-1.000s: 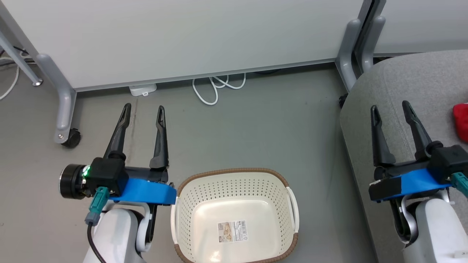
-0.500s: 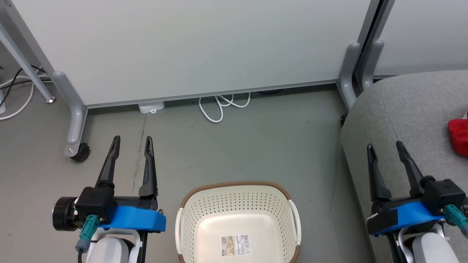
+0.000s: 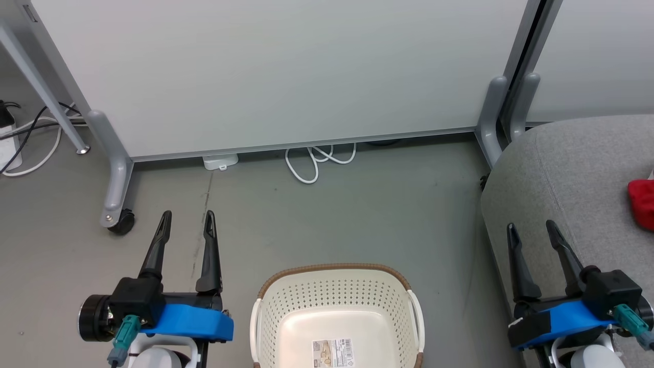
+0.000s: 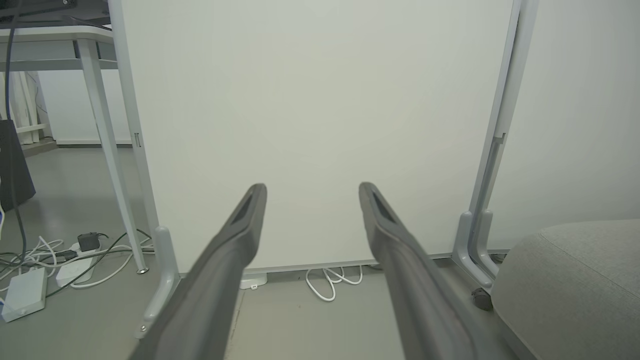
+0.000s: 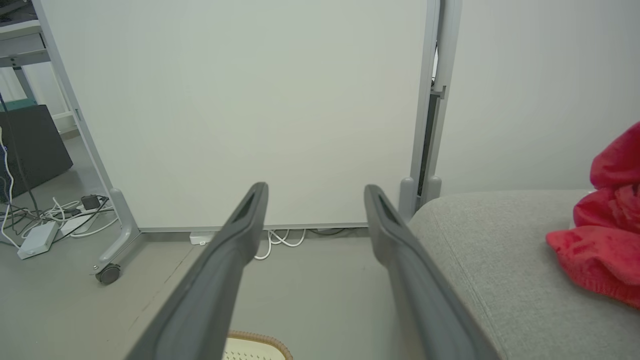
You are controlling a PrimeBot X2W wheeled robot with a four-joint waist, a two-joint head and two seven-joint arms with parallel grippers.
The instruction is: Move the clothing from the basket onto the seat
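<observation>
Beside the empty basket (image 3: 332, 291), left claw (image 3: 186, 220) & right claw (image 3: 529, 228) gape wide w/ nothing held; risk: right one could snag clothing (image 3: 643, 202) off seat (image 3: 572, 174).

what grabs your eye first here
The red clothing jumps out first, heaped on the grey couch at the far right. Next comes the cream basket, low in the middle of the head view on the floor, with nothing but a label in the part that shows. Either side of it, the left gripper and right gripper stand open, holding nothing.
</observation>
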